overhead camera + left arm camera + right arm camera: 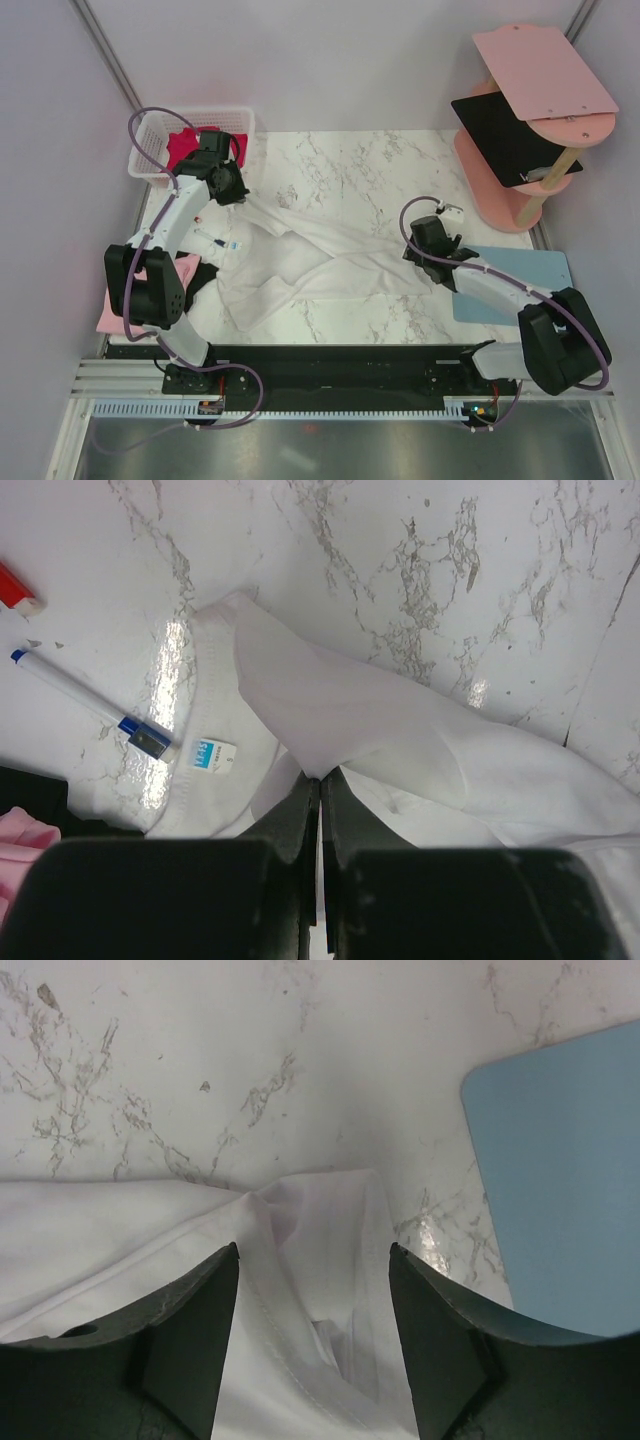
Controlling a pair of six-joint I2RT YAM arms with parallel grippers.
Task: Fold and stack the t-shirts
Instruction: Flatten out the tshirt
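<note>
Right gripper (313, 1260), jaws apart, straddles a hem of the white t-shirt (120, 1230) while left gripper (320, 782) pinches it; a shallow bite could slip.

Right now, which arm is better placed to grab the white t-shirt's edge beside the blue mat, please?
Right. The open right claw straddles that edge of the white t-shirt; the left claw is shut on cloth near the collar.
</note>
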